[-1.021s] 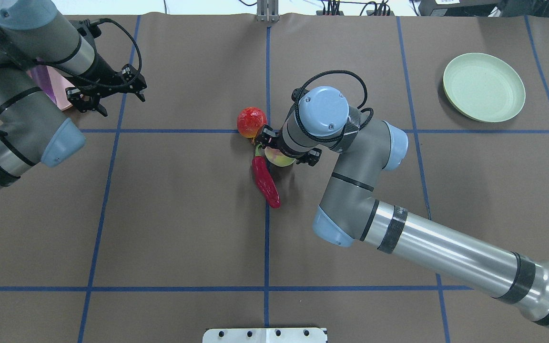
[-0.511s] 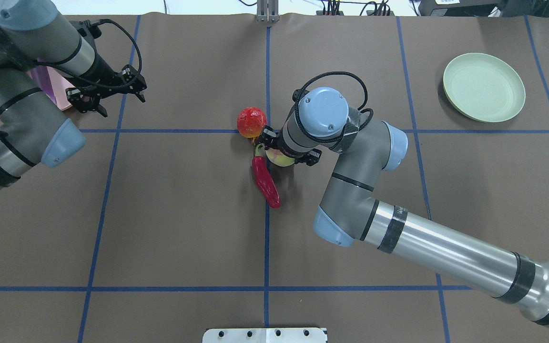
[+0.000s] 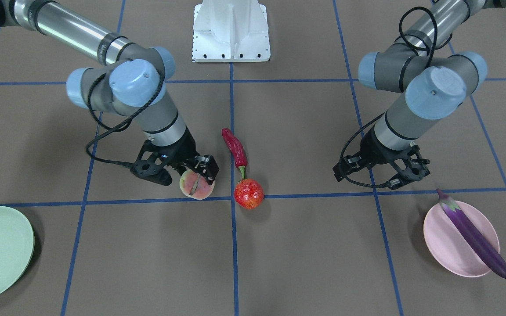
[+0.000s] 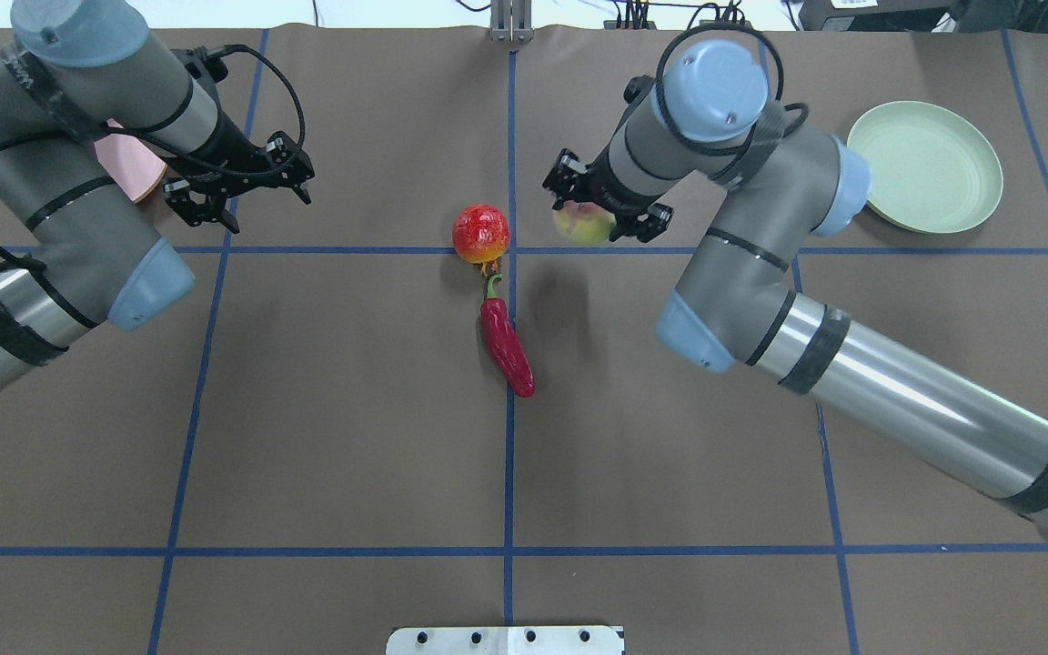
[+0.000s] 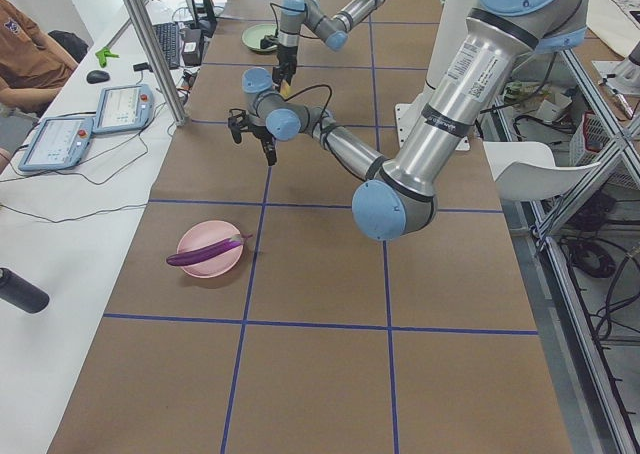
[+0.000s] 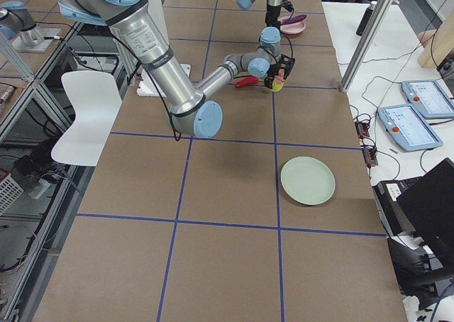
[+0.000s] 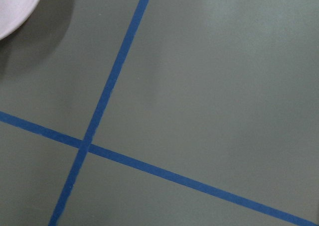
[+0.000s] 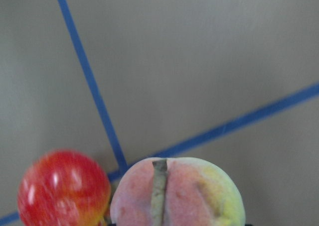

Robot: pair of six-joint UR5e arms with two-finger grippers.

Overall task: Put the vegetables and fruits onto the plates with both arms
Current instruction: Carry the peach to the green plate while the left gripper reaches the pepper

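My right gripper is shut on the pale yellow-pink peach and holds it above the table; the front view shows them too, gripper and peach. The peach fills the right wrist view's bottom. The red speckled fruit and the red chili lie at the table's middle. The purple eggplant lies on the pink plate. My left gripper is open and empty, beside that plate. The mint green plate is bare, at the far right.
The white pedestal base stands at the robot's edge of the table. Blue tape lines cross the brown table cover. In the overhead view my left arm hides most of the pink plate.
My right gripper has lifted the peach from beside the chili and carried it up and towards the green plate. My left gripper has shifted a little to the right, away from the pink plate.
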